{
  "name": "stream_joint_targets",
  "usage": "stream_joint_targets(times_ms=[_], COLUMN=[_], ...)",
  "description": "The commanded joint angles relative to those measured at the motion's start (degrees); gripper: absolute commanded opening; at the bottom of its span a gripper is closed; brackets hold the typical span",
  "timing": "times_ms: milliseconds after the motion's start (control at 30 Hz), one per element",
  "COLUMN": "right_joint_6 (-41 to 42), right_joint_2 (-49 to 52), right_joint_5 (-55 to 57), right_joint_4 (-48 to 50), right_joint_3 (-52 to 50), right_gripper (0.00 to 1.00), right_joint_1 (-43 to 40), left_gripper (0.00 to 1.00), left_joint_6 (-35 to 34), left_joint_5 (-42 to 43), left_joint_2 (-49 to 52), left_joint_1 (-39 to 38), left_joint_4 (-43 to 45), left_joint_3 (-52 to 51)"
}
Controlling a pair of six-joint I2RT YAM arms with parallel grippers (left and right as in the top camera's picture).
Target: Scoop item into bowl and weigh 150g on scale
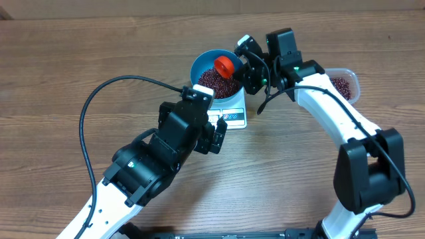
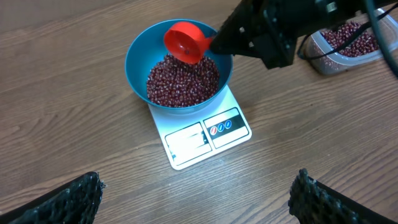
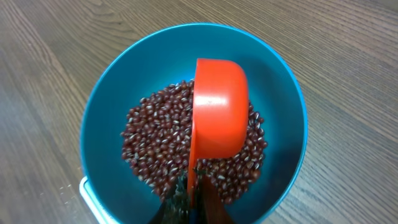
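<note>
Your right gripper [image 3: 189, 198] is clamped on the red scoop [image 3: 217, 118], tipped over the bowl [image 3: 283, 93] so beans [image 3: 152, 140] drop in, the bowl sitting on the scale [image 2: 205, 140] (left gripper [image 1: 217, 137] wide open, empty).

You can read no text or number here; on the small flat white rectangular kitchen scale [image 2: 206, 144], the display panel [image 2: 186, 140] and blue-marked round buttons [image 2: 221, 127] are too small to make out.
</note>
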Motion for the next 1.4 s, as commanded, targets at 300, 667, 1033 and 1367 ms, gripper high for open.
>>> stream_joint_targets(times_ms=[300, 667, 1033, 1367], right_joint_6=[-0.28, -0.26, -0.2, -0.09], right_joint_2=[3.69, 4.0, 3.96, 0.39], right_joint_5=[0.17, -0.13, -9.18, -10.21], right_joint_4=[1.64, 2.12, -3.48, 0.66], right_joint_3=[1.42, 1.42, 1.51, 1.6], right_gripper=[0.04, 0.04, 0.04, 0.04], right_joint_1=[-0.02, -0.02, -0.02, -0.2], left_gripper=[1.0, 0.99, 0.99, 0.99], left_joint_6=[-1.18, -1.18, -1.18, -1.18], left_joint_5=[0.04, 0.04, 0.04, 0.04], left_joint_2=[0.31, 0.31, 0.31, 0.31], left_joint_1=[0.39, 0.39, 0.39, 0.39], left_joint_4=[0.2, 0.22, 0.2, 0.22], left_joint_3=[0.85, 0.85, 0.85, 0.85])
